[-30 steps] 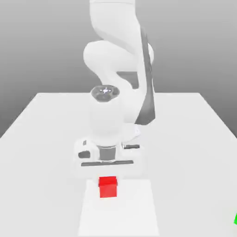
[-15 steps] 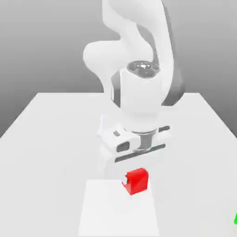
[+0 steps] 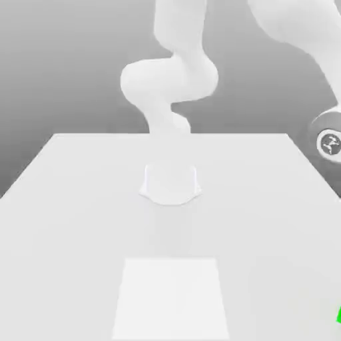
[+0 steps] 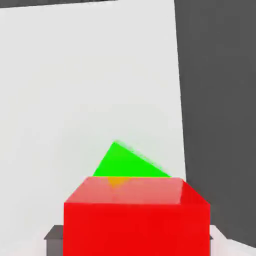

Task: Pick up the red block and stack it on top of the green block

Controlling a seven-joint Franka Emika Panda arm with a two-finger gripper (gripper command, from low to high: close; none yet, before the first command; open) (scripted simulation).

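Observation:
In the hand view the red block [image 4: 136,220] sits very close, with my gripper [image 4: 136,237] shut on it and carrying it off the table. Beyond it, the green block [image 4: 129,164] lies on the white table, its near part hidden behind the red block. In the exterior view the green block [image 3: 338,315] is a sliver at the lower right edge. My arm's wrist joint [image 3: 328,142] hangs at the exterior view's right edge, above that corner.
A lighter square patch [image 3: 170,296] marks the white table [image 3: 66,200] near the front middle. The arm's base [image 3: 170,183] stands at the table's centre back. In the hand view the table's edge [image 4: 177,100] runs close by the green block, with dark floor past it.
The arm has lifted the red block off the square patch and swung it to the exterior view's right. Hand and block have left that view.

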